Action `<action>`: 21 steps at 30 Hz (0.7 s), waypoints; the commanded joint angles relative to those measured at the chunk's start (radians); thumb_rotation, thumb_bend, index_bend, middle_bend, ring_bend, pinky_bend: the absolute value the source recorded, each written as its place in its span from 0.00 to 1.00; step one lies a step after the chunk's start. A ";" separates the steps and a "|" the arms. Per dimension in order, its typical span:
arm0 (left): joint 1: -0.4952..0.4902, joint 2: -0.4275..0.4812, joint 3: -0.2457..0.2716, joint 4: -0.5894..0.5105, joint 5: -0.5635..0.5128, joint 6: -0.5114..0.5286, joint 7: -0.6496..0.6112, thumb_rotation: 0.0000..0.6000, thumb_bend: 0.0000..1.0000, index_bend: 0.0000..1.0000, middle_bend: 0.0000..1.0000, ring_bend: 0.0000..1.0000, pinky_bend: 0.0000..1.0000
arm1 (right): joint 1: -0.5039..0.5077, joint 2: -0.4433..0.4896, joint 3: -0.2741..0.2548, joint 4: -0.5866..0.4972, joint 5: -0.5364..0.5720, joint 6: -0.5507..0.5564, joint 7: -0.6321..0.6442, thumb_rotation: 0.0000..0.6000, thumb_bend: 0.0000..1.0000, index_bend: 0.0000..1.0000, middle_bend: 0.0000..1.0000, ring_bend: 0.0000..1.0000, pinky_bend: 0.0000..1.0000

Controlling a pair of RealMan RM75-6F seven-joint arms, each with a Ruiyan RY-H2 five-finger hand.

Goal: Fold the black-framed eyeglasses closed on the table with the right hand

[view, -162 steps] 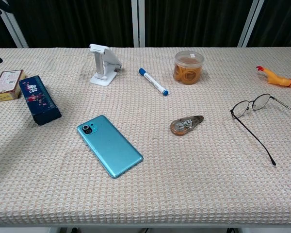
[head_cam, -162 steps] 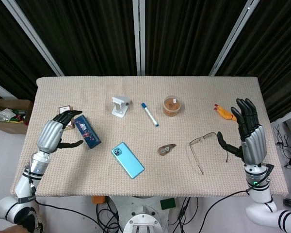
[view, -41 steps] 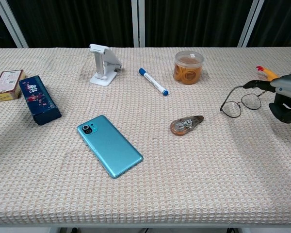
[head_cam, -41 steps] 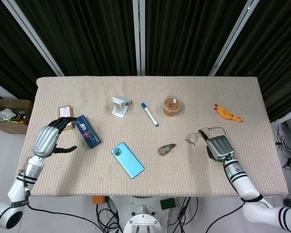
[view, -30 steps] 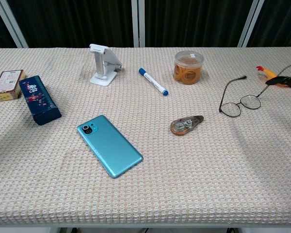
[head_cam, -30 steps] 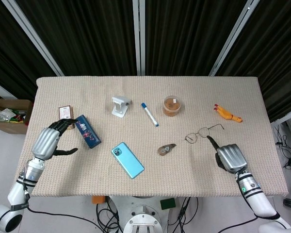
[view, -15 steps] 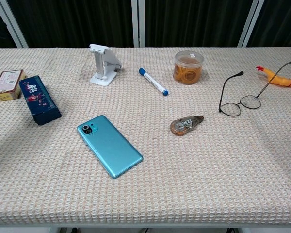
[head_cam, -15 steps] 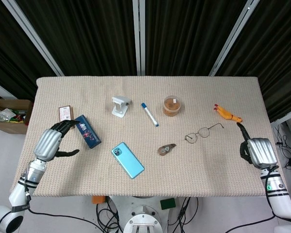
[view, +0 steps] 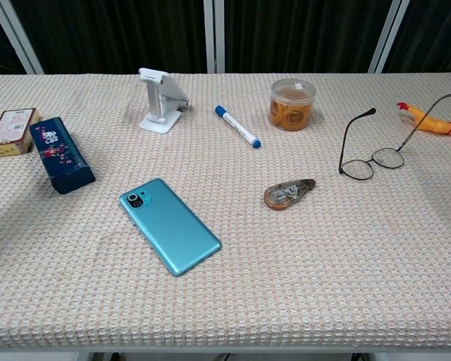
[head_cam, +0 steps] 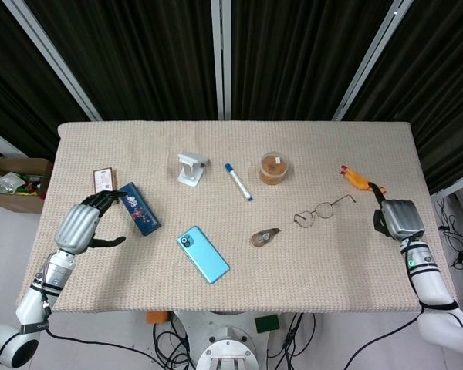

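The black-framed eyeglasses (head_cam: 322, 210) lie right of the table's middle. In the chest view the eyeglasses (view: 373, 159) rest on their lenses with both temples spread and sticking up. My right hand (head_cam: 397, 218) hovers at the table's right edge, well to the right of the glasses and not touching them. Its fingers are curled under and hold nothing. My left hand (head_cam: 80, 226) stays at the left edge with curved, parted fingers, empty. Neither hand shows in the chest view.
A yellow rubber chicken (head_cam: 357, 179) lies just beyond my right hand. A correction tape (head_cam: 265, 237), a turquoise phone (head_cam: 204, 253), a blue marker (head_cam: 238, 182), a jar (head_cam: 273, 167), a white stand (head_cam: 191, 168) and a dark blue box (head_cam: 140, 208) spread across the cloth.
Over the last seconds my right hand let go of the glasses and withdrew to the right edge; since half a second ago it shifted slightly farther and leftward. The glasses now stand temples-up.
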 commanded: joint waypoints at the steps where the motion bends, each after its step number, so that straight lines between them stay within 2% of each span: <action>1: -0.001 -0.002 -0.001 0.002 -0.002 -0.002 0.004 0.99 0.05 0.17 0.21 0.20 0.27 | 0.020 -0.015 0.005 0.007 -0.016 -0.016 -0.010 1.00 0.80 0.00 0.90 0.81 0.78; 6: -0.006 -0.007 -0.005 0.006 -0.004 -0.006 0.002 0.99 0.05 0.17 0.21 0.20 0.27 | 0.046 -0.027 -0.003 -0.005 -0.037 -0.046 -0.043 1.00 0.83 0.00 0.90 0.81 0.78; 21: 0.004 -0.007 -0.001 0.013 0.002 0.010 -0.007 0.99 0.05 0.17 0.21 0.20 0.27 | 0.071 -0.061 -0.039 -0.056 -0.076 -0.069 -0.125 1.00 0.83 0.00 0.90 0.81 0.78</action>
